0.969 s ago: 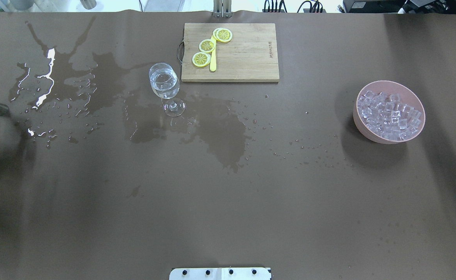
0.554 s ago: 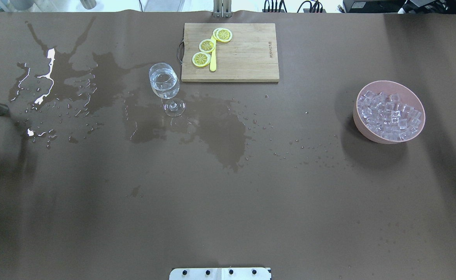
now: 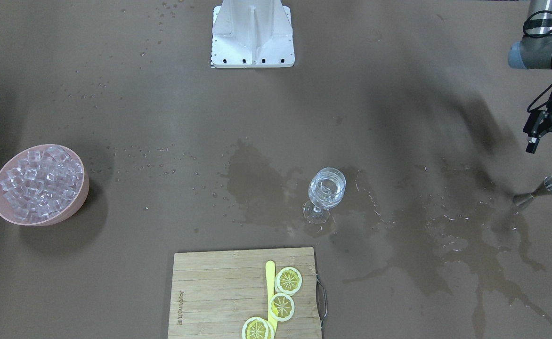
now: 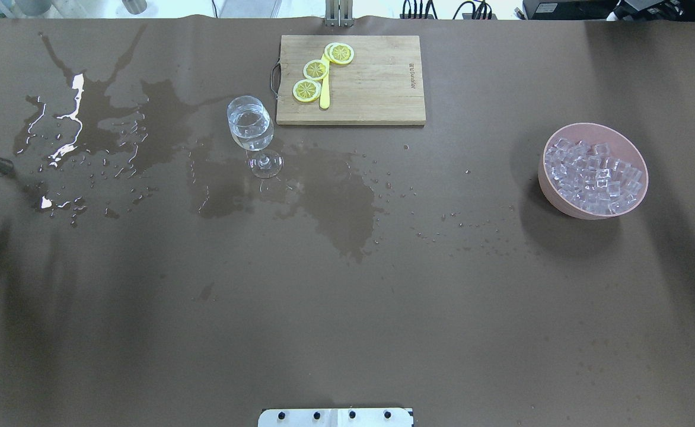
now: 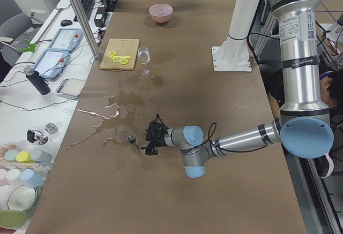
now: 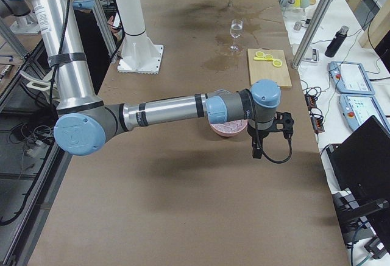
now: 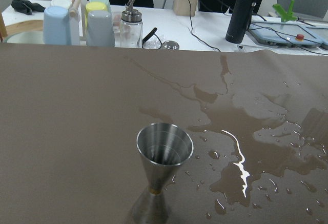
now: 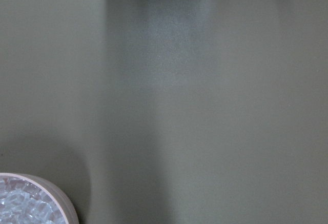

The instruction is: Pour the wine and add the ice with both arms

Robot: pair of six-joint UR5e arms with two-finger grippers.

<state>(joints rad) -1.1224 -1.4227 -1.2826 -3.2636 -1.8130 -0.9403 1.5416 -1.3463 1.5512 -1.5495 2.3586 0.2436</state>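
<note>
The wine glass (image 3: 325, 190) stands left of the table's middle in the overhead view (image 4: 251, 127) and holds clear liquid. A steel jigger (image 3: 539, 190) stands upright on the wet paper and shows in the left wrist view (image 7: 164, 172). My left gripper (image 3: 547, 151) hangs open and empty, a little back from the jigger. The pink bowl (image 4: 546, 178) of ice cubes (image 4: 593, 172) sits at the right. My right gripper (image 6: 263, 133) hovers beside the bowl, seen only in the exterior right view. I cannot tell whether it is open. Its wrist view shows the bowl's rim (image 8: 61, 201).
A wooden cutting board (image 4: 371, 83) with lemon slices (image 4: 315, 70) and a yellow knife lies at the table's far edge. Water puddles (image 4: 146, 118) spread over the left half of the table. The white mounting base (image 3: 252, 33) is on the robot's side. Cups and bottles (image 7: 77, 24) stand beyond the table's far edge.
My left gripper has drawn back from the jigger and left the overhead view at its left edge. The jigger stays standing. Glass and bowl have not moved.
</note>
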